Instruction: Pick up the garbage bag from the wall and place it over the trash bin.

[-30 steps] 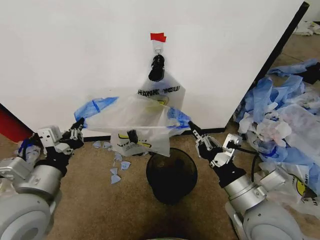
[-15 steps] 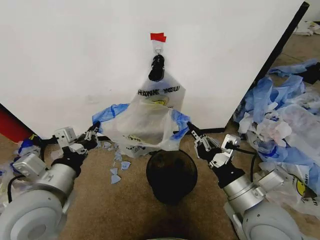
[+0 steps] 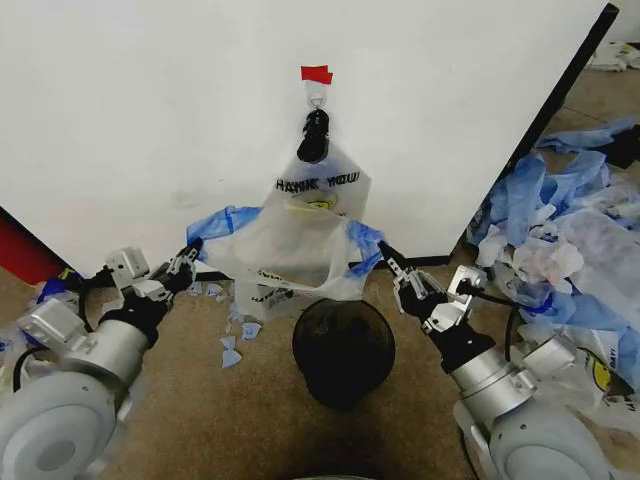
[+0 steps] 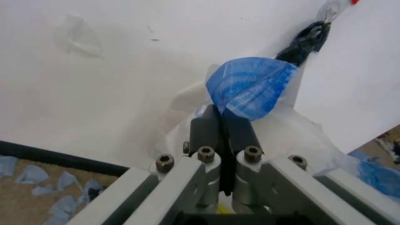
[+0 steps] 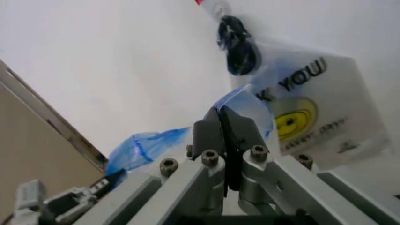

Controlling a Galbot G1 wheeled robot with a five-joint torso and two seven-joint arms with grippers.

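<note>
Garbage bag [image 3: 290, 245] now bunched narrower above trash bin [image 3: 343, 345] (left gripper [image 3: 193, 250], right gripper [image 3: 382, 252] each pinching a handle).

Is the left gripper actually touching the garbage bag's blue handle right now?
Touching. The left wrist view shows the left gripper shut on the garbage bag, its blue handle pinched between the fingers.

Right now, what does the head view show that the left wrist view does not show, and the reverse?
Head view alone: the trash bin on the carpet below the garbage bag, the right gripper holding the bag's other blue handle, the red tape, and the pile of plastic bags at the right.
Left wrist view alone: a close look at the left gripper, jaws shut on the blue handle.
Both: the wall, the black clip and the blue scraps on the floor.
</note>
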